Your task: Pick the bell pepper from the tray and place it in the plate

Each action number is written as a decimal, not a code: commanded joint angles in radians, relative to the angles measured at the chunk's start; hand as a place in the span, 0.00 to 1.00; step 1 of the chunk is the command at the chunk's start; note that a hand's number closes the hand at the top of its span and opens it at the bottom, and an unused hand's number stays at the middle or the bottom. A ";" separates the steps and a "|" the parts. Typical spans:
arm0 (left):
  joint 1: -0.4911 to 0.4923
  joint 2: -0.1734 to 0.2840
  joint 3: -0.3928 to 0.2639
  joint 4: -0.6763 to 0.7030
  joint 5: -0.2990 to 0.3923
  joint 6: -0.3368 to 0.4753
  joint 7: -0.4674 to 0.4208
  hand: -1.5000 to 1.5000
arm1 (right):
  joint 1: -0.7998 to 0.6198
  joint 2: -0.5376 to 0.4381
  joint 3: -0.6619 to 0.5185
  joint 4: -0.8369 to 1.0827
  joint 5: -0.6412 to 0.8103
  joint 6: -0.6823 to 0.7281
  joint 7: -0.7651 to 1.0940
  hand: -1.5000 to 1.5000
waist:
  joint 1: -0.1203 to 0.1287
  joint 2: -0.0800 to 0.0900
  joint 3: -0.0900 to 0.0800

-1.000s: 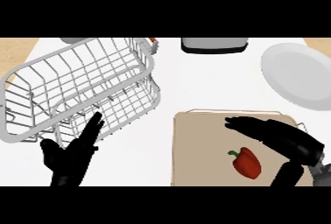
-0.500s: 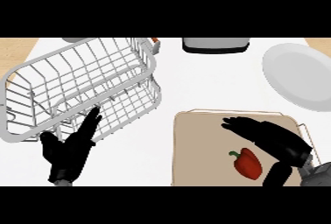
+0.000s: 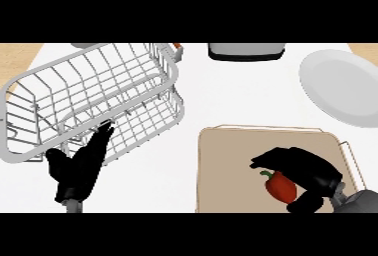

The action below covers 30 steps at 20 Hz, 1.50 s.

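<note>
Lying lower right of frame on the beige flat tray [image 3: 229, 170], small red bell pepper [image 3: 281, 187] with green stem | right robot hand [image 3: 299, 167] curled over it, contact unclear | likely light, smooth, rounded; grasp its body | white round plate [image 3: 341, 87] upper right | left robot hand [image 3: 77, 165] open beside wire basket [image 3: 88, 105] | no writing visible
</note>
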 commanded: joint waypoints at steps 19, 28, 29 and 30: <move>0.062 -0.001 0.060 0.068 0.007 -0.018 0.004 0.50 | 0.279 0.017 -0.237 -0.083 0.022 -0.408 -0.186 1.00 | -0.045 0.006 -0.014; 0.032 -0.001 0.055 0.074 0.002 -0.037 0.002 0.50 | 0.429 0.065 -0.507 -0.319 -0.304 -0.472 -0.214 1.00 | -0.035 0.011 -0.015; 0.037 -0.033 0.041 0.114 -0.002 -0.031 -0.030 0.50 | 0.461 0.102 -0.514 -0.254 -0.298 -0.523 -0.263 1.00 | -0.036 0.013 -0.014; 0.040 -0.041 0.028 0.112 -0.028 -0.013 -0.038 0.50 | 0.482 0.115 -0.535 -0.308 -0.343 -0.516 -0.235 1.00 | -0.042 0.011 -0.015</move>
